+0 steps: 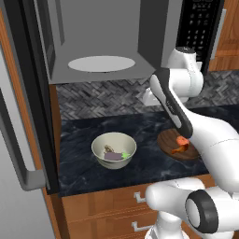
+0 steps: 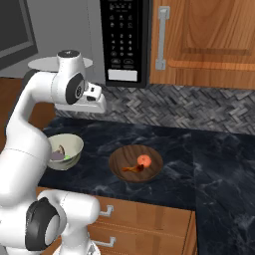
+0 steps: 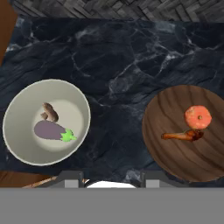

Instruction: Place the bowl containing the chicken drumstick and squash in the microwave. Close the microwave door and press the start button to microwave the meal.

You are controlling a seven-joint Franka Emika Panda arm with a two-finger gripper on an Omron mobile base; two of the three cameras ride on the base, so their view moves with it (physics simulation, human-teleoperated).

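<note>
End effector [image 3: 111, 180] hovers high over desk [image 3: 118, 65], fingers spread, empty. Wooden bowl [image 3: 175, 153] (drumstick [image 3: 181, 136] touching squash [image 3: 197, 117]) sits beside cream bowl [image 3: 26, 144]. Microwave door [image 1: 23, 93] open.

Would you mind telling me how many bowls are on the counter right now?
2. The cream bowl sits on the counter's left, nearer the open microwave door; the wooden bowl sits to its right, apart from it. None seems hidden.
</note>
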